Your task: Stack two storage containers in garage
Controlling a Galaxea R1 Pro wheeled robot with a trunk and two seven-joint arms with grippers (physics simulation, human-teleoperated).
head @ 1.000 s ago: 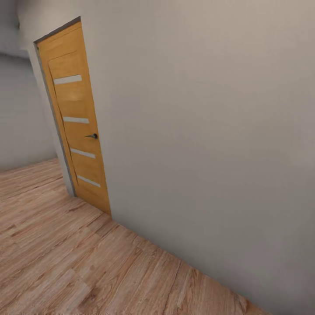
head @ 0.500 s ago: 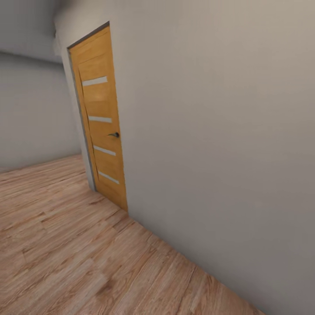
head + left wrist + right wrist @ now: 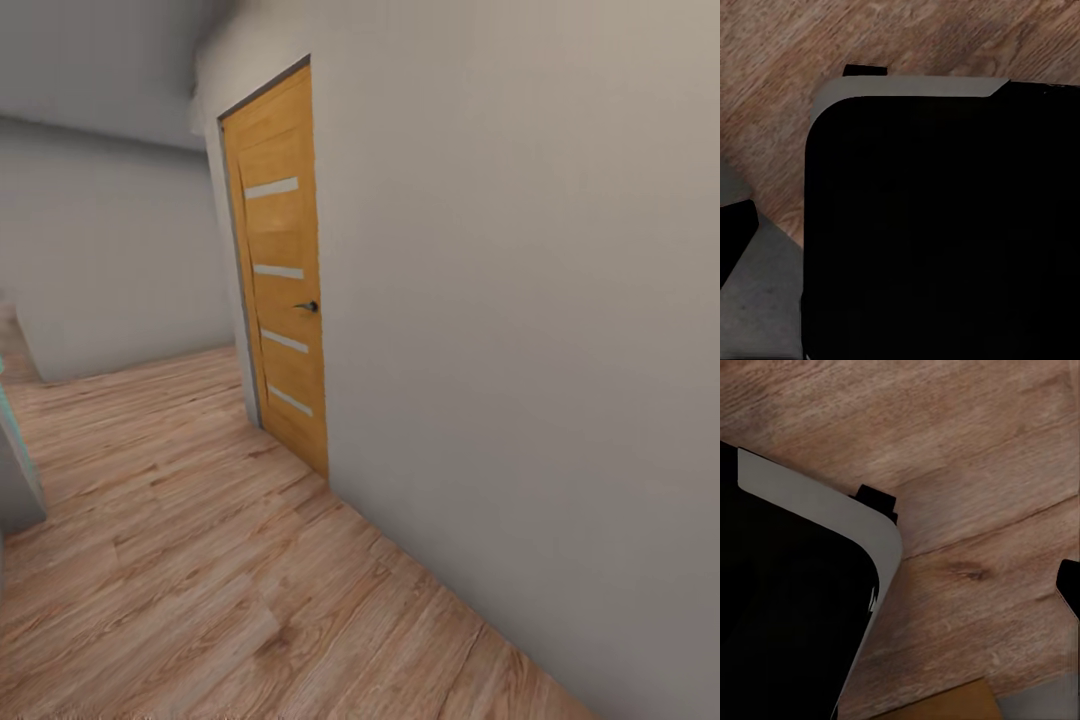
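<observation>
jaws: unseen | slatted wooden door (image 3: 280,280) (shut) | plank floor (image 3: 200,560)

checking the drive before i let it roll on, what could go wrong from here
The grey wall runs close along the robot's right side, so drifting that way could scrape it. The wooden door looks shut, its handle untouched, so that way seems blocked for now. At the head view's left edge a grey object with a teal edge narrows the wood plank floor.

home hallway, wooden door (image 3: 283,280), plank floor (image 3: 200,560)
</observation>
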